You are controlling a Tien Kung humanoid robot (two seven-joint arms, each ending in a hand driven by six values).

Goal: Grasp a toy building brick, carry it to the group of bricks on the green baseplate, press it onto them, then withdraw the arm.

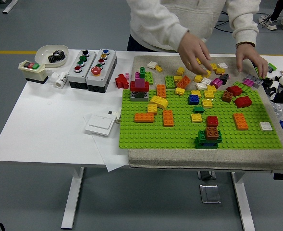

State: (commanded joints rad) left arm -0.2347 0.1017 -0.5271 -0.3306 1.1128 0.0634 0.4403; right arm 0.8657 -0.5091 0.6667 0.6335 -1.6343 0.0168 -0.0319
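Bricks everywhere on the green baseplate [179, 137], which sits on a grey mat [208, 156] on the white table [50, 125]. The group that counts is the small stack [208, 134] near the plate's front edge: dark green and blue at the bottom, a brown brick on those, a red one on top, all studs up. Flat orange bricks [168, 117] lie left of it, one more orange brick [240, 121] to its right, and a white tile [265, 126] sits near the right edge.

The robot's right hand [281, 90] only pokes in at the right edge, off the plate, and it's too cut off and jumbled to tell how its fingers stand.

A person in a pale sweatshirt leans over from the far side. One hand [195, 52] is down among the loose yellow bricks [199, 78] with fingers bent, the other hand [252, 58] rests fingers spread by the grey pieces. Button boxes [92, 67] stand at the far left.
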